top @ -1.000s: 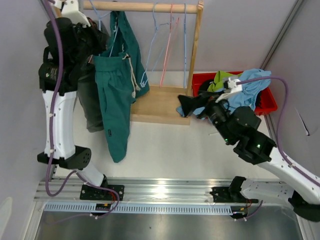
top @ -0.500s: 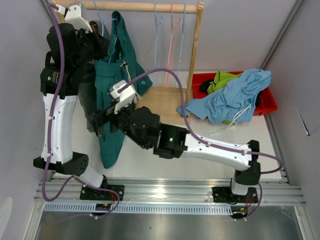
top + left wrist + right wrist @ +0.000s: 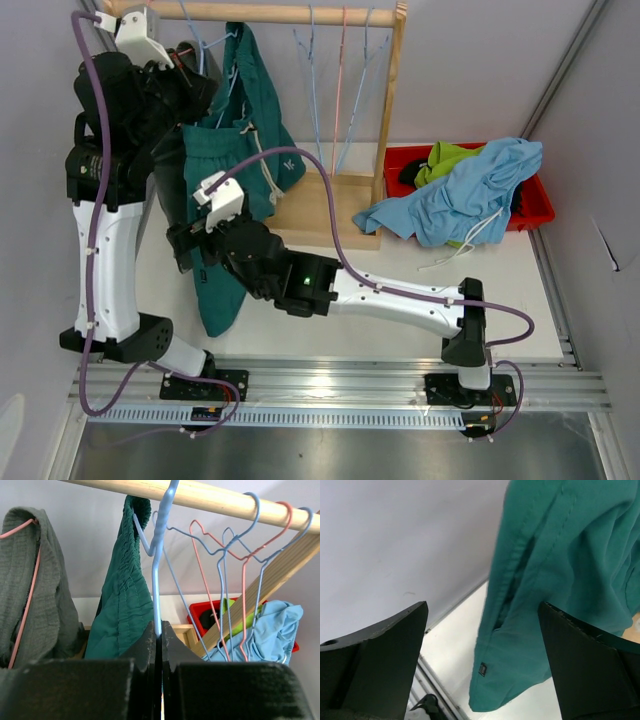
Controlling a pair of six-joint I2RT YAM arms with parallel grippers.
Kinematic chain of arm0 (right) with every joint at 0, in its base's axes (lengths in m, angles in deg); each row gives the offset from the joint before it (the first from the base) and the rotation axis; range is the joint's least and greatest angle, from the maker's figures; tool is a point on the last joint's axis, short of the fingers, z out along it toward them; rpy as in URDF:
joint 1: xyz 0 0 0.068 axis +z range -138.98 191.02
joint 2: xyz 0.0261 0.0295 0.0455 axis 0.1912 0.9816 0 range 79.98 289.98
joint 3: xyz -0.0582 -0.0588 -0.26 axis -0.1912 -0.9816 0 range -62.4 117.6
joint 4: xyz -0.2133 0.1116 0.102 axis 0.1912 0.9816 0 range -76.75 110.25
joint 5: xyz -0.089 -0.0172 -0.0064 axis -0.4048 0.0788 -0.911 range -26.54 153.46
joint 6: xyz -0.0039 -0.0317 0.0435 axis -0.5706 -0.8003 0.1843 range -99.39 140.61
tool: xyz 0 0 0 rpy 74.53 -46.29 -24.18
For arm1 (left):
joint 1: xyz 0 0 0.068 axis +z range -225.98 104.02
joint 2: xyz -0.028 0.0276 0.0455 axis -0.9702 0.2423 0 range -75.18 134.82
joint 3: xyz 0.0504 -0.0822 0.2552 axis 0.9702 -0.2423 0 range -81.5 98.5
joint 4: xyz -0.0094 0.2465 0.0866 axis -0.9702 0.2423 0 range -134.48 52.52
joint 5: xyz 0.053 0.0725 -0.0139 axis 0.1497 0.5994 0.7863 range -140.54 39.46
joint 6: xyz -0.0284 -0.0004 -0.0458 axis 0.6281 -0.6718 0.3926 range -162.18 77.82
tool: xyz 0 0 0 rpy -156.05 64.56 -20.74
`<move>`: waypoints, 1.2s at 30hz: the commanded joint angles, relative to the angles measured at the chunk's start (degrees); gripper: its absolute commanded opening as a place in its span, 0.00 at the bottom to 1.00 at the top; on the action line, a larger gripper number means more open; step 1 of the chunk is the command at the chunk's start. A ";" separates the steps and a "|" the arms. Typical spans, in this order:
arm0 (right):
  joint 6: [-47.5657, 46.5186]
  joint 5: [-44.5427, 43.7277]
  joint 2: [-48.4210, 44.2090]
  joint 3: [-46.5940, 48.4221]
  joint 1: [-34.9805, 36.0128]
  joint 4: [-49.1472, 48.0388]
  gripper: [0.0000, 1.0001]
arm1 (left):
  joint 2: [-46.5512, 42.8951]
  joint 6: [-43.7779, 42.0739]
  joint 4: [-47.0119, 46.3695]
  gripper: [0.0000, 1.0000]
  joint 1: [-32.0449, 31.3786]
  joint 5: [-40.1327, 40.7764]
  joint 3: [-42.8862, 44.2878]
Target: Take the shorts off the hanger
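Left jaws: closed tight on the wire arm of the light blue hanger (image 3: 159, 570), well below its hook on the wooden rail (image 3: 210, 497). Right jaws: spread as wide as they go, empty, beside the lower part of the dark teal shorts (image 3: 225, 200); the cloth is ahead of them but not between them. The dark teal shorts hang from that hanger, waistband bunched high near the hook and legs hanging long toward the bench (image 3: 500, 270). The grey shorts (image 3: 30, 590) hang on a pink hanger (image 3: 25, 600) further left. The light blue shorts (image 3: 470, 195) lie draped over the red bin (image 3: 535, 210), off any hanger. Handling estimate: light, limp cloth, not fragile, with a slack weave. It will fold and drag rather than slide as one piece, and the waistband or drawstring (image 3: 262, 150) may snag on the wire. Best hold, in my judgement: a thick pinch of doubled fabric on the leg or side seam, pulled down and away while my left side steadies the hanger.
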 commanded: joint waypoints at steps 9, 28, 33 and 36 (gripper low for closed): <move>-2.32 -2.60 2.15 1.66 1.38 -3.68 0.19 | -6.05 2.78 -7.27 0.00 1.25 -3.86 -2.08; 11.12 -13.15 -13.41 -33.67 20.28 -7.37 0.00 | -1.39 -0.39 -5.95 0.00 2.39 3.17 2.14; 6.21 -11.75 -13.58 -33.06 14.24 -10.09 0.00 | -5.96 1.02 -3.94 0.00 2.21 -1.47 -4.09; 2.80 -9.38 -13.58 -29.99 6.78 -10.80 0.00 | -12.36 0.50 -2.18 0.00 1.16 -3.85 -13.82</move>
